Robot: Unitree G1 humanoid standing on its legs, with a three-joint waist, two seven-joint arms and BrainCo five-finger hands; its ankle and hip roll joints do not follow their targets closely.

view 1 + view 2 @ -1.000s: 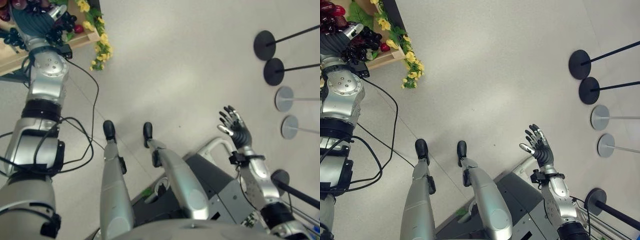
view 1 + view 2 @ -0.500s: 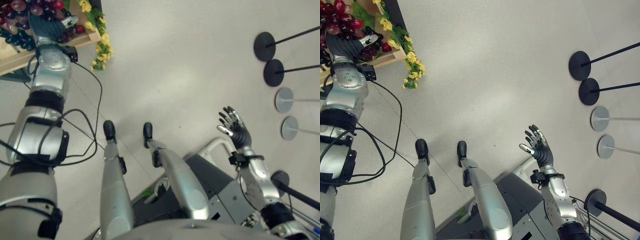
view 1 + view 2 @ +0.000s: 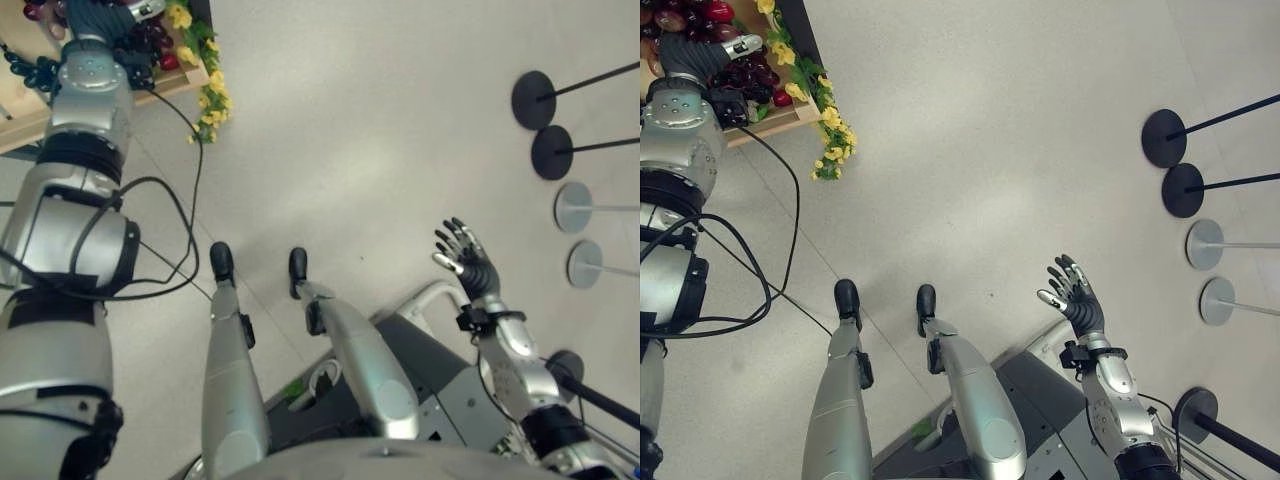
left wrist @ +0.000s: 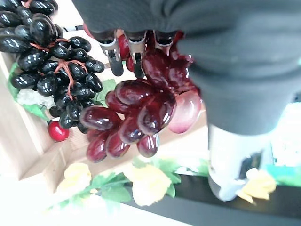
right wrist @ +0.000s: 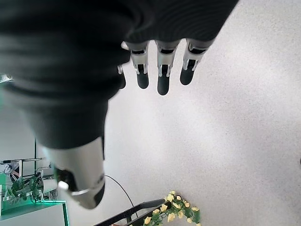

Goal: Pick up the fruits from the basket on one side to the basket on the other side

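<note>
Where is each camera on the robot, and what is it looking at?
Left eye view: on the head, looking down at the floor; left arm reaches to the fruit crate, right hand raised open.
Right eye view: beside it, same scene, with the yellow flowers.
Left wrist view: on the left wrist, looking along the left hand at the red grapes and black grapes.
Right wrist view: on the right wrist, looking along its fingers at the floor.
Both wrist views share the yellow flowers.

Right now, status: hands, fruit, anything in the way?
Left hand over the wooden basket, fingers on the red grape bunch, grip unclear. Right hand open, empty, above bare floor. Black grapes beside; nothing blocking.
</note>
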